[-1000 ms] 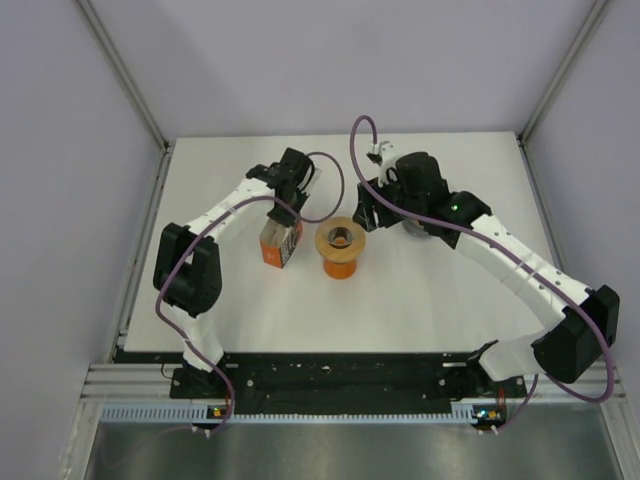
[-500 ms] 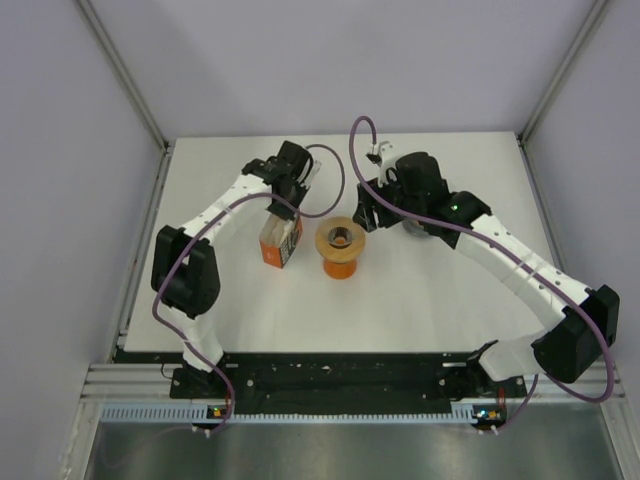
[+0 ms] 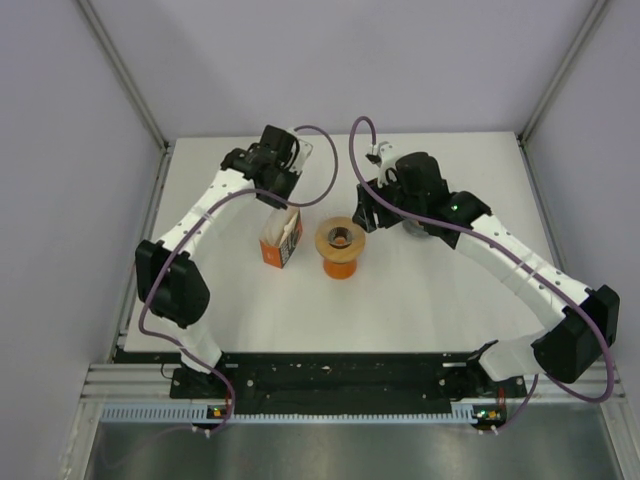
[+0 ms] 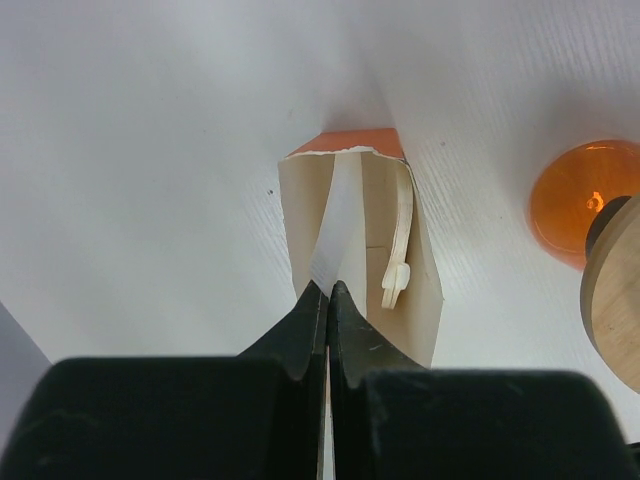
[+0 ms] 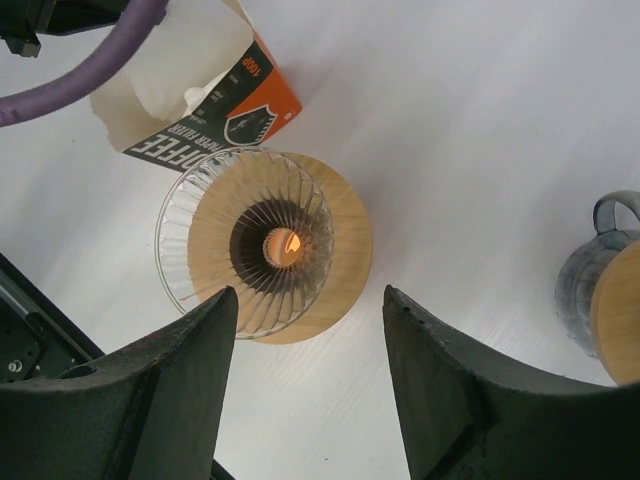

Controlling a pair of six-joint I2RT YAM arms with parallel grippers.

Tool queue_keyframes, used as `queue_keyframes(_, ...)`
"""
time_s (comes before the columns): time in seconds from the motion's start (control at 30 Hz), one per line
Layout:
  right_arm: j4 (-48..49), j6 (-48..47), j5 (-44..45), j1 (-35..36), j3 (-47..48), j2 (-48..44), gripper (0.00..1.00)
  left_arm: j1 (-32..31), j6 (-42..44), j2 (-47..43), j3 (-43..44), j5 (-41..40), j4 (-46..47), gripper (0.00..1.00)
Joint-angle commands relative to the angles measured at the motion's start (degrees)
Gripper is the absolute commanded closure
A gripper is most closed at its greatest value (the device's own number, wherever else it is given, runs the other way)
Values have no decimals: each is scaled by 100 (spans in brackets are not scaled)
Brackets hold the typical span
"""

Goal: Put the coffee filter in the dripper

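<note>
The opened orange coffee-filter box [image 3: 281, 243] stands left of the dripper [image 3: 340, 240], a ribbed glass cone in a wooden collar on an orange base. My left gripper [image 3: 282, 196] hovers behind and above the box. In the left wrist view it [image 4: 328, 288] is shut on a thin white filter [image 4: 338, 225] that reaches from the jaws into the box's open cream flaps [image 4: 415, 270]. My right gripper [image 3: 368, 214] is open and empty just right of the dripper. In the right wrist view it [image 5: 305, 400] hangs over the dripper [image 5: 262, 243].
A grey cup with a wooden lid [image 5: 602, 292] stands right of the dripper, mostly under the right arm in the top view [image 3: 413, 229]. The box also shows in the right wrist view [image 5: 195, 105]. Metal frame posts edge the white table [image 3: 420, 300].
My left gripper has moved straight up, with the white filter pinched in it. The right arm, box and dripper have not moved.
</note>
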Motion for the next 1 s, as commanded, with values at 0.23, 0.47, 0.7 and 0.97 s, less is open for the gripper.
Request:
queue_keyframes(0.23,81,-49,-44,34,118,-293,40,438,-318,-542,639,985,-366,100)
queue_keyframes(0.47,178,-5,-150,42,267,-223,40,842,-881,-947,639,1549,-261,100)
queue_keyframes(0.7,757,74,577,542,539,-197,41,1343,-1601,-1308,779,2049,-111,100)
queue_keyframes(0.97,2190,-900,3144,2361,1039,706,38,1581,-2489,-1404,753,2752,-23,100)
